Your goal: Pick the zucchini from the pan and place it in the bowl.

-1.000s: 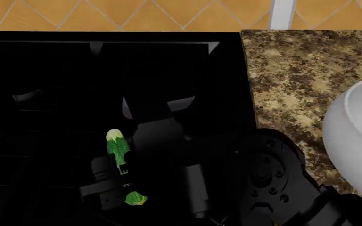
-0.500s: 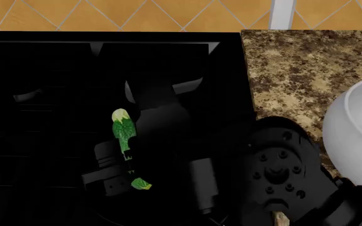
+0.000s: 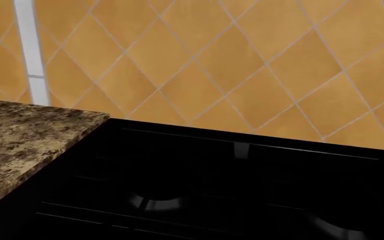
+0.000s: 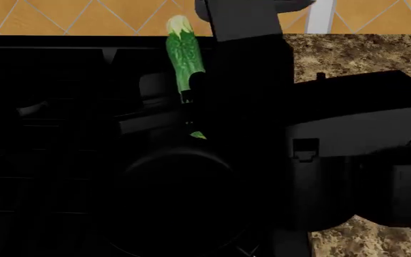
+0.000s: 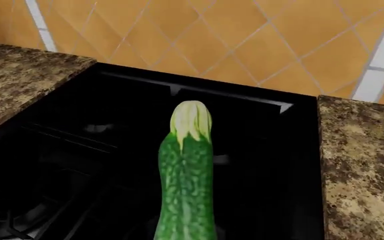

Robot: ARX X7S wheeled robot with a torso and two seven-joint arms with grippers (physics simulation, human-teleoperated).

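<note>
Above stovetop (image 4: 48, 107), right gripper (image 4: 191, 88) clamps zucchini (image 4: 182, 53) (left gripper unseen).

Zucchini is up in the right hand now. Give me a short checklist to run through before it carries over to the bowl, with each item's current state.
1. Zucchini held by the right hand: ok.
2. Zucchini lifted clear of the stovetop: ok.
3. Pale stem tip points away from the hand: ok.
4. Bowl in sight: not ok, the right arm blocks that side of the head view.
5. Path over the counter free: cannot tell.
6. Left hand out of the way: cannot tell, its camera shows only stovetop, counter and tiled wall.
</note>
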